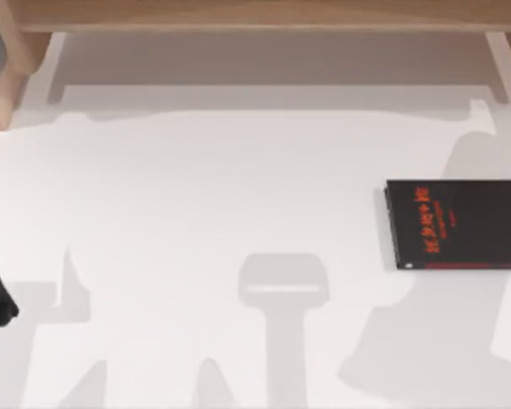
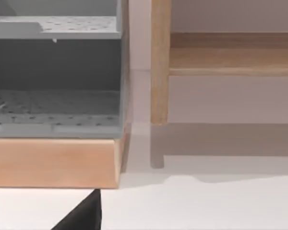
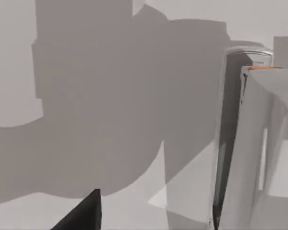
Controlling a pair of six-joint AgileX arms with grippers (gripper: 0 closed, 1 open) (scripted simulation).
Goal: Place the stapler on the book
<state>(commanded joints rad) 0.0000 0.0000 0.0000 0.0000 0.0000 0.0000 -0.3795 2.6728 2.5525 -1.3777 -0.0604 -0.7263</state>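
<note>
The book (image 1: 460, 225) is lying flat at the bench's (image 1: 238, 196) right edge, long axis left-right, its red lettering unreadable; I cannot tell either claw's state.

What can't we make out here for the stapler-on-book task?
- Flat black book with red-orange lettering: cut off by the top view's right edge; lettering too small to read.
- Light grey-white elongated stapler: cut off by the right wrist view's lower edge; held or resting, unclear.
- Left gripper, right gripper: dark wedges cropped by their wrist views' lower edges.
</note>
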